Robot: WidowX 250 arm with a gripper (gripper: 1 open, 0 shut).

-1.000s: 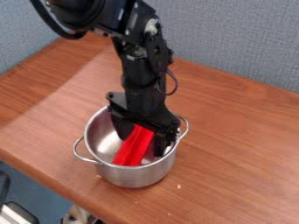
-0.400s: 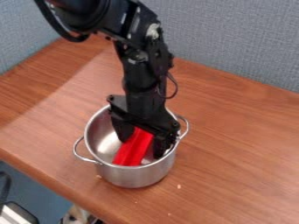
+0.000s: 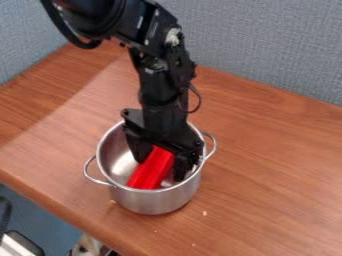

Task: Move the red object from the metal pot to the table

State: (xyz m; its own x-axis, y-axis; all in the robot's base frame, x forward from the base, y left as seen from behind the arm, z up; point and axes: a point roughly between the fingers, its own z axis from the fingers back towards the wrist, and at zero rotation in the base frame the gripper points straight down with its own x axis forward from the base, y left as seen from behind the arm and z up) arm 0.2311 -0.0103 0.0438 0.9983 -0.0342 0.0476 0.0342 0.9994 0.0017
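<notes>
— What's around you?

— A brown wooden desk (image 3: 54, 100) with a grey-blue wall behind it.

— And the red object (image 3: 152, 170)?

— It lies inside the metal pot (image 3: 144, 190), leaning, its long axis slanting from the floor of the pot up toward the far rim.

— Your hand (image 3: 166, 152)?

— Lowered into the pot, pointing straight down, fingers spread wide and grasping nothing. The block's upper end sits right beneath me, between the fingers as far as I can judge, so closing across its narrow width looks like the next step.
</notes>
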